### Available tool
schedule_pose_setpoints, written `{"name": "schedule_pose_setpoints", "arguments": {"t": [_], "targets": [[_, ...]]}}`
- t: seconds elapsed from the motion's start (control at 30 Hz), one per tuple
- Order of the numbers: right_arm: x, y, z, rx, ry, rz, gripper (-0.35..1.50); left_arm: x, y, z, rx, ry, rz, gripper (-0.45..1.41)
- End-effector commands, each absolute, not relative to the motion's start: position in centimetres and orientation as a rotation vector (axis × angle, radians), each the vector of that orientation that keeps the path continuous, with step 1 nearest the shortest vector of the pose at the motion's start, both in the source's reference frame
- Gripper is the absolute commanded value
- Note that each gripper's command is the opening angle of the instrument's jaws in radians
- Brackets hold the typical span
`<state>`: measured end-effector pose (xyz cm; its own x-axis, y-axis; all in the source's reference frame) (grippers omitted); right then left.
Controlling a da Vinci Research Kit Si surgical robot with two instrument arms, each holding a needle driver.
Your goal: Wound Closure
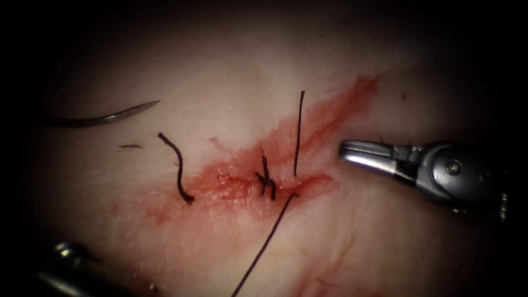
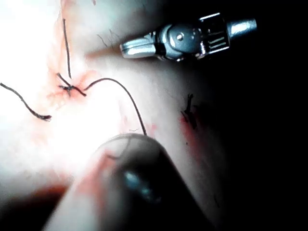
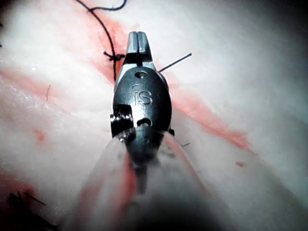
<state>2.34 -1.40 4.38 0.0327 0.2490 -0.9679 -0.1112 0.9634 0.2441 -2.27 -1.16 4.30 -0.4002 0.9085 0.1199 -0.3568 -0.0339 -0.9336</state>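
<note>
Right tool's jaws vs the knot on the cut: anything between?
Endoscope view: between the right tool, jaws shut and empty, and the knot, one upright thread tail stands on red-stained tissue.

Open tissue [image 1: 220,71] lies bare above the cut [image 1: 286,159] and between the upright thread end and the right tool [image 1: 352,153], whose jaws are closed and empty just right of the cut. Obstacles: the upright thread end [image 1: 298,132], the long thread [image 1: 264,247] running down from the knot, a loose cut piece [image 1: 177,168], and the needle [image 1: 104,116] lying free at far left. The left tool [image 1: 66,258] stands at the lower left edge.
</note>
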Motion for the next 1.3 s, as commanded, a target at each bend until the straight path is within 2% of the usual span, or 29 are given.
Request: {"name": "schedule_pose_setpoints", "arguments": {"t": [0.03, 0.17, 0.47, 0.63, 1.03, 1.17, 1.3], "targets": [[2.47, -1.4, 4.4, 0.108, 1.516, 0.276, -0.35, -2.30, -1.1, 4.4, -0.617, -1.130, 1.745, -0.45], [2.49, -1.3, 4.4, 0.086, 1.514, 0.258, -0.35, -2.11, -0.9, 4.5, -0.317, -0.675, 2.141, -0.45], [2.54, -1.1, 4.4, 0.002, 1.506, 0.219, -0.35, -1.96, -0.6, 4.6, -0.269, -0.441, 2.400, -0.45], [2.79, -1.1, 4.7, -0.040, 1.492, 0.224, -0.35, -2.01, -0.4, 4.5, -0.225, -0.229, 2.599, -0.45], [3.07, -1.5, 4.8, 0.306, 1.595, -0.158, -0.35, -2.15, -0.1, 5.0, -0.312, -0.144, 2.547, -0.45], [3.03, -1.3, 4.8, 0.443, 1.786, -0.036, -0.35, -2.30, -0.1, 5.5, -0.303, -0.246, 2.519, -0.45], [3.03, -1.3, 4.7, 0.475, 1.893, 0.134, -0.35, -2.44, -0.2, 5.6, -0.304, -0.321, 2.503, -0.45]]}}
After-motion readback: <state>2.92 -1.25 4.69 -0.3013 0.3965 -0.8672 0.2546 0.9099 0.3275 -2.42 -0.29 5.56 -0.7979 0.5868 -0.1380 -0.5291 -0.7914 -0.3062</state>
